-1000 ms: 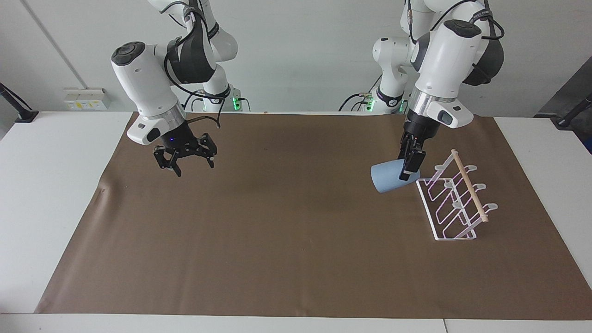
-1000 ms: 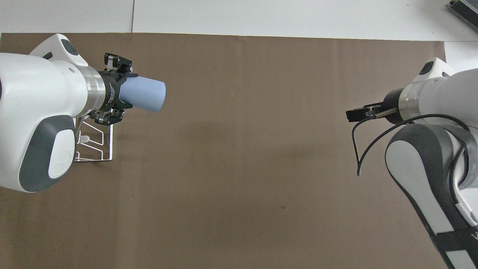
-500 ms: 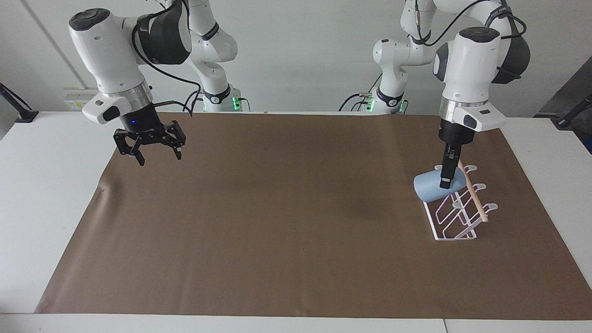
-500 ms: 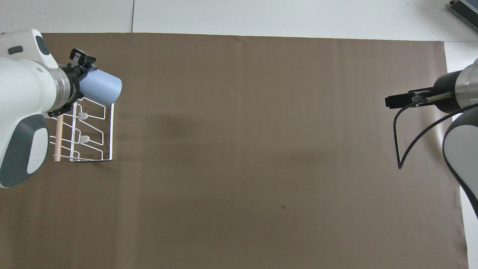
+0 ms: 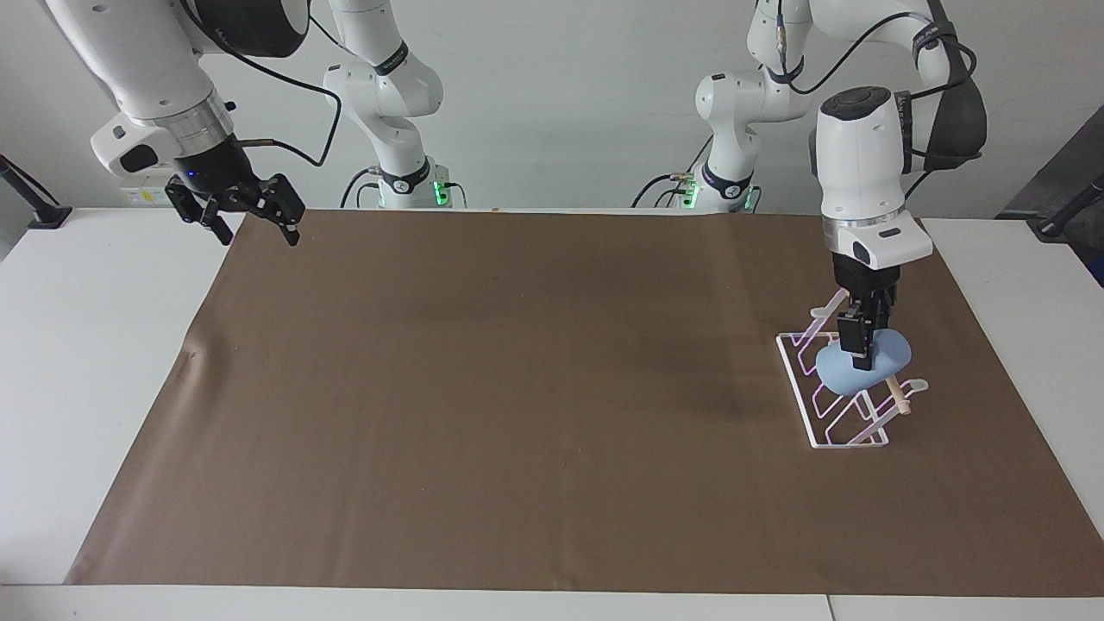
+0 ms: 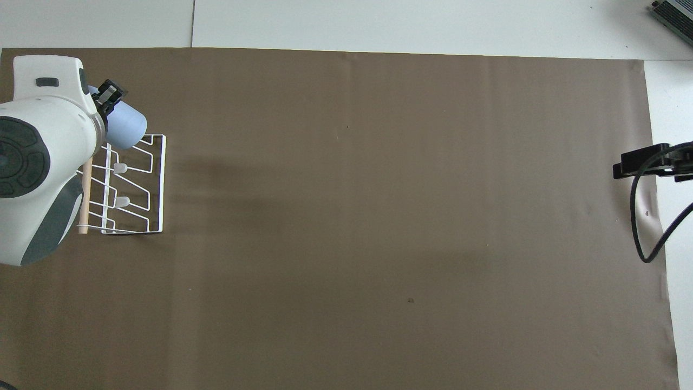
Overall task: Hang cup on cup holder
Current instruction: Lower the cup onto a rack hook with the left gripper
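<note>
White table (image 5: 78,362); brown mat (image 5: 517,414) covering it; cup holder (image 5: 832,431) on mat.

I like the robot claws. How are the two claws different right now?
The left claw is shut on the blue cup, low over the white rack; the right claw is open and holds nothing. The left hangs tilted; the right points almost straight down, high over the brown mat's edge. Both are black.
</note>
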Tool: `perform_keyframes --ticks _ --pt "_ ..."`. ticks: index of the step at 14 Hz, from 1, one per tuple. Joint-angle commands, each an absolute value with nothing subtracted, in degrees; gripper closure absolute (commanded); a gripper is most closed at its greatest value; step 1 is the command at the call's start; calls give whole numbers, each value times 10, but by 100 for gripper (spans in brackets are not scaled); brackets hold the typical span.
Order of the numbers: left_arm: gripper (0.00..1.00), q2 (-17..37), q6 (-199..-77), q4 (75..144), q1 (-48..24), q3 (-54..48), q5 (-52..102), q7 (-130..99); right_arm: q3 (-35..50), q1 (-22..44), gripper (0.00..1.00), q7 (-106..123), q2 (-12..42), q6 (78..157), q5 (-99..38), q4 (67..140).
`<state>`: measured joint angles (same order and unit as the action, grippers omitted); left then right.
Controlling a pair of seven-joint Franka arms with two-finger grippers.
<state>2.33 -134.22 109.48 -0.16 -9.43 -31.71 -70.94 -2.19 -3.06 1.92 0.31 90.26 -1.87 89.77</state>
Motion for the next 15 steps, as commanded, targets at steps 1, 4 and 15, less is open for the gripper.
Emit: perform_keyframes --ticks 1,4,15 --pt "100 29 -1366 1104 11 -98 -357 -697 -15 -33 0 4 -3 896 -5 906" --pt "100 34 -1382 1120 11 -98 -372 -701 -15 -37 0 4 -5 893 -6 907" --pt "100 25 -1470 1211 37 -98 -438 -706 -15 -37 0 -38 -11 906 -12 918"
